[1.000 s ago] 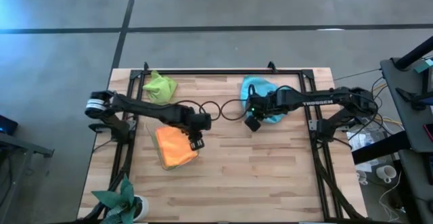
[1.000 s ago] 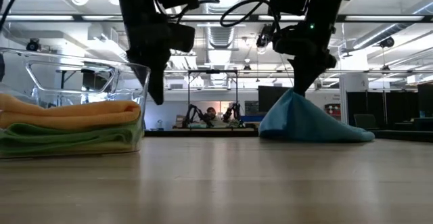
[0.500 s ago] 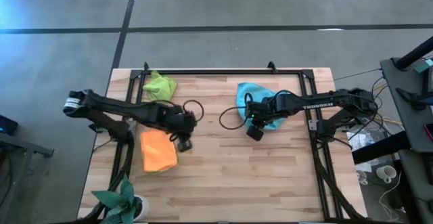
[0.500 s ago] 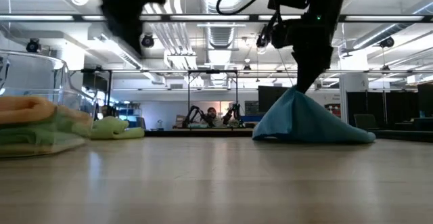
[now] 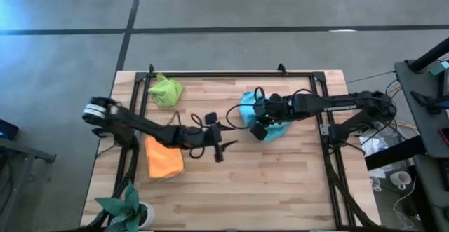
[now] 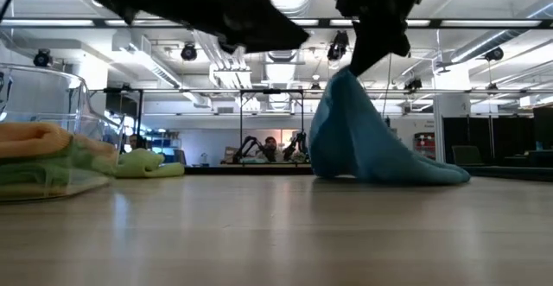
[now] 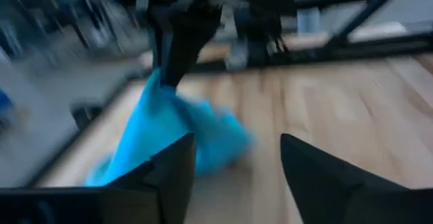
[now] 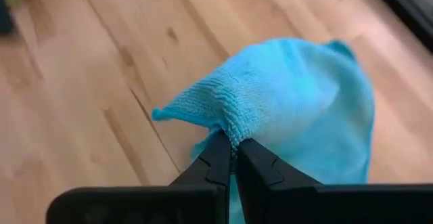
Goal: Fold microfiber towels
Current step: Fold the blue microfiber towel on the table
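Note:
The light blue towel (image 5: 245,108) sits right of the table's middle, with my right gripper (image 8: 233,143) shut on it. Its pinched part is raised into a peak (image 6: 346,77) and its lower part (image 6: 406,172) lies on the table. My left gripper (image 7: 237,143) is open at mid-table (image 5: 226,150). It points nearly level at the blue towel (image 7: 169,129) and has nothing between its fingers. A folded orange towel (image 5: 163,157) lies on a folded green one (image 6: 43,172) in a clear container at the left. A lime green towel (image 5: 166,90) lies bunched at the far left. My right gripper pinches a bunched bit of the blue towel's edge (image 8: 230,126) between its two fingertips, slanting down from above. Whether it has one layer or several, I cannot tell. The cloth hangs below the fingers in a slack cone, with its lower part on the table.
The clear container (image 6: 52,87) stands near the table's left edge. A potted green plant (image 5: 126,207) sits at the near left corner. A black frame rail (image 5: 224,73) runs along the far edge. Bare wood (image 5: 280,183) lies in the near middle and right.
My left gripper has left the orange towel, swung toward the table's middle and tipped from pointing down to nearly level. The container with the folded towels has slid toward the left edge. My right gripper has risen, pulling the blue towel's pinched part higher while its lower part stays down.

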